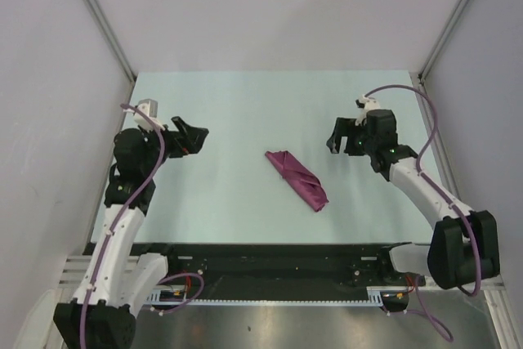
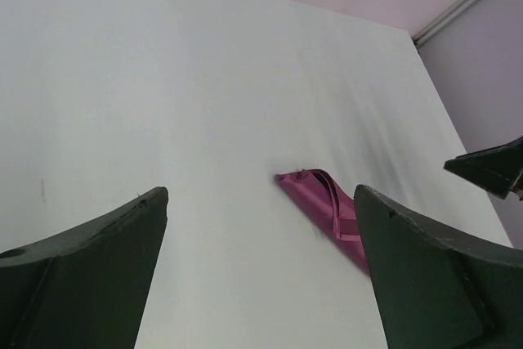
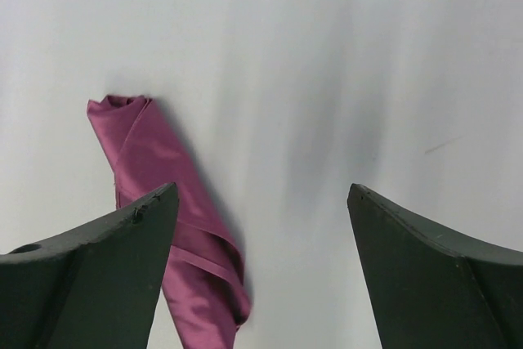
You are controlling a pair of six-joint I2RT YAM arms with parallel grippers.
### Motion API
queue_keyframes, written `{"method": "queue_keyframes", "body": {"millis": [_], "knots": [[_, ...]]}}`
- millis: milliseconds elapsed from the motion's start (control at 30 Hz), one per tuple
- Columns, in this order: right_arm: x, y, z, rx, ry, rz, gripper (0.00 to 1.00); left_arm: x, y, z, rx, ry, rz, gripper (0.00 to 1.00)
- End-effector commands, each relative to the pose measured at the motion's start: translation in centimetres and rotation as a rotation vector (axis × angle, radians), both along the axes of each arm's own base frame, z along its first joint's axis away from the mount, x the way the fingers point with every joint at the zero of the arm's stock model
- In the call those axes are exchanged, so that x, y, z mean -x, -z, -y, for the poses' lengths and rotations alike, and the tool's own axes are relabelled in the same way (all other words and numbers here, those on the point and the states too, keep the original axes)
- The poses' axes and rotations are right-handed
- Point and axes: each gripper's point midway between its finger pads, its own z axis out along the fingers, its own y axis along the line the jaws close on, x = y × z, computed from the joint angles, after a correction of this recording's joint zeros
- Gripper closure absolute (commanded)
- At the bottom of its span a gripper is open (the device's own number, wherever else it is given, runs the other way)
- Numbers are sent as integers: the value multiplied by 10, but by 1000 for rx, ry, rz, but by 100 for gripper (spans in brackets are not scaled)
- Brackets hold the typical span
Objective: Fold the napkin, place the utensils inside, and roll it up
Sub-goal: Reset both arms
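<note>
Maroon napkin [image 1: 296,179] lies rolled, clear of table [image 1: 229,112] edges, left claw [image 1: 194,136] and right claw [image 1: 335,138] both spread.

Bright, diffuse overhead light is cast evenly; faint streaked shadows are thrown on the counter [image 3: 294,145]; wrist views are rendered slightly soft.

The right gripper [image 3: 263,194] is hovering over the pale table [image 3: 384,55], its jaws standing wide apart with nothing between them. The napkin [image 3: 151,149] is lying rolled into a narrow maroon bundle, running diagonally from the upper left toward the bottom of the frame, with overlapping folds showing near its lower end. The dark finger [image 3: 90,284] on the frame's left is hiding part of the roll's edge.
</note>
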Motion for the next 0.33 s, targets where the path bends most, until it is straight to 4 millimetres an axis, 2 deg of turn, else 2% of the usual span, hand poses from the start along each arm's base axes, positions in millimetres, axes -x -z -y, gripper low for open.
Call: {"method": "queue_keyframes", "body": {"millis": [0,67,200,300], "knots": [[-12,-44,11,-54,55,187,10,8,10,-17,-70,-71,-5,0],[-12,-49,15,-44,60,210,10,10,15,-17,-67,-74,-9,0],[-7,-45,19,-24,66,217,10,13,13,-13,-53,-51,15,0],[-4,-45,19,-30,60,223,10,14,7,-17,-57,-78,17,0]]}}
